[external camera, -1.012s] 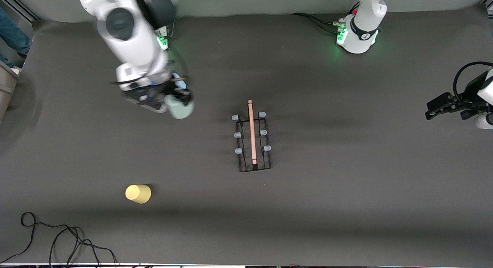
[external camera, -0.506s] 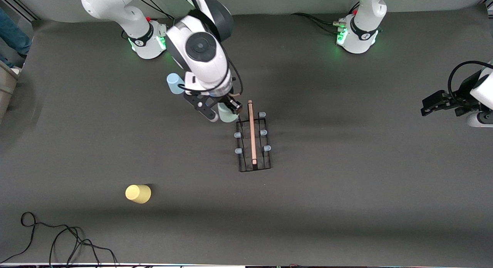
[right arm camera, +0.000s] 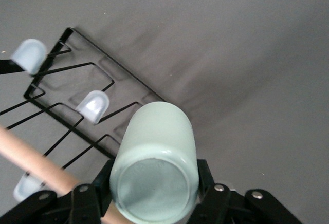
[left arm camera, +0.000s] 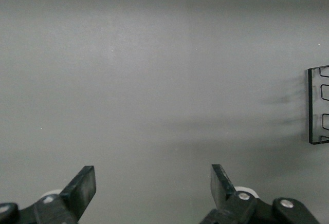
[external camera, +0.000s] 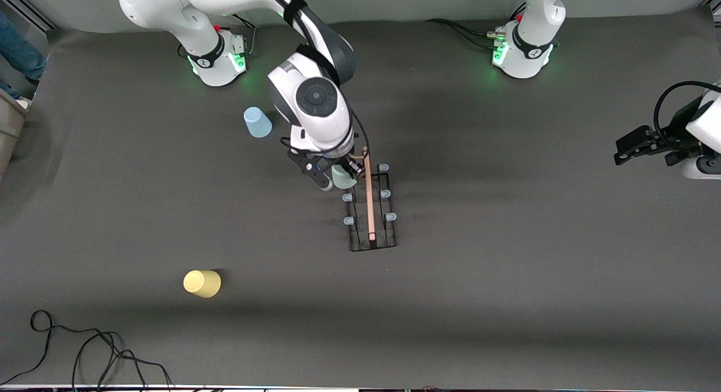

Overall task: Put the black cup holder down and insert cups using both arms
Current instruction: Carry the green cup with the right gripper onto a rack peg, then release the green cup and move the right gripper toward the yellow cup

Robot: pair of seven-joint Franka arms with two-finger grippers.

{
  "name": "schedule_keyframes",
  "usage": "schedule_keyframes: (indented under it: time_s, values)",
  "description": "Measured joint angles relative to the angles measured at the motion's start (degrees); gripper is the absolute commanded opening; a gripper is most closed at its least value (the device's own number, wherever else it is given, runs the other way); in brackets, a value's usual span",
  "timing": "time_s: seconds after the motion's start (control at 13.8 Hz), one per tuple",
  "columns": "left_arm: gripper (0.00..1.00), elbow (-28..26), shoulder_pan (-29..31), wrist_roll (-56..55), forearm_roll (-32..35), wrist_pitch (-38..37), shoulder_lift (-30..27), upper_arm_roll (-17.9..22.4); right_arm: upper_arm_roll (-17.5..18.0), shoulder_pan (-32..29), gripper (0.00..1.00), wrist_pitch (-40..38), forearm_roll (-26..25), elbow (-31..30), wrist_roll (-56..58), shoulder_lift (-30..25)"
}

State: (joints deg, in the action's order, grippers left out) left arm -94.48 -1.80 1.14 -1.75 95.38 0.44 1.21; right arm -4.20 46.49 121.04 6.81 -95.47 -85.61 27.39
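Observation:
The black cup holder (external camera: 370,206) stands mid-table with its wooden rod handle (external camera: 368,195) on top and pale-tipped pegs. My right gripper (external camera: 337,177) is shut on the pale green cup (external camera: 342,178), held upside down over the holder's end nearest the robots' bases, on the right arm's side. In the right wrist view the green cup (right arm camera: 154,165) sits between my fingers above the holder (right arm camera: 77,100). The light blue cup (external camera: 257,122) and the yellow cup (external camera: 202,283) rest on the table. My left gripper (external camera: 631,146) is open and empty, waiting at the left arm's end.
A black cable (external camera: 84,347) lies coiled at the table's near edge toward the right arm's end. The holder's corner (left arm camera: 318,106) shows in the left wrist view.
My right gripper has carried the pale green cup from near the light blue cup over to the holder. The left gripper has barely shifted.

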Motion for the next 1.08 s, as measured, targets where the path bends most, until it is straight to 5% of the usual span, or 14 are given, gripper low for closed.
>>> schedule_keyframes:
  time_s: [0.07,0.43,0.65,0.87,1.08]
  values:
    - [1.0,-0.1,-0.1,0.0,0.0,0.0,0.0,0.0,0.0,0.0,1.0,1.5,0.2,-0.7,-0.1,1.0]
    - [1.0,-0.6,0.0,0.2,2.8,0.4,0.6,0.6,-0.3,0.0,1.0,2.0,1.6,0.3,-0.2,2.3]
    - [1.0,-1.0,0.0,0.2,2.9,1.2,1.2,0.4,-1.7,-0.2,1.0,-9.4,1.5,7.4,0.1,-0.3]
    - [1.0,-1.0,0.1,0.2,3.0,2.0,1.3,0.7,-7.3,-0.5,1.0,-19.5,1.5,13.4,10.7,-3.0]
    - [1.0,-0.8,0.6,0.8,3.1,2.1,1.2,0.8,-17.5,-0.9,1.0,-22.5,1.4,14.0,34.0,-4.0]
